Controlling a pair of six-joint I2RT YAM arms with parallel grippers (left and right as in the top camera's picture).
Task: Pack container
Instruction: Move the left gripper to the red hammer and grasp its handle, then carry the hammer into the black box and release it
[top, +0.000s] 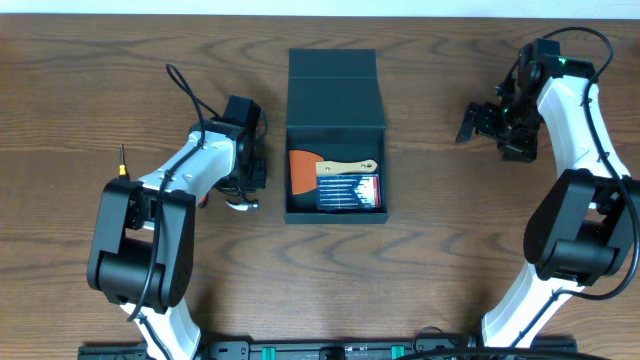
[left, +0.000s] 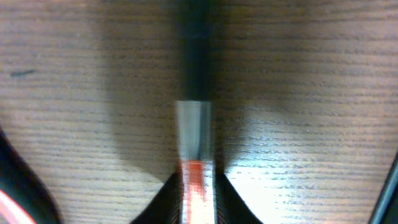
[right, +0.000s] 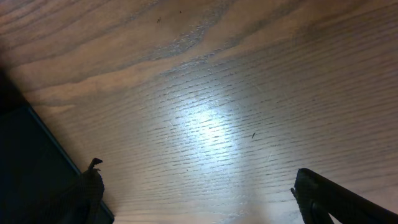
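Note:
The dark teal container stands open at the table's middle, its flap lid folded back. Inside lie a scraper with a flat orange blade and a wooden handle, and a blue packet of drill bits. My left gripper is left of the container, low over the table. In the left wrist view it is shut on a slim tool with a silver and red shaft and a dark handle. My right gripper is open and empty, far right of the container; a corner of the container shows in the right wrist view.
Brown wood table all round. Black cables run off the left arm. The right arm's white links stand along the right edge. A black rail lies along the front edge.

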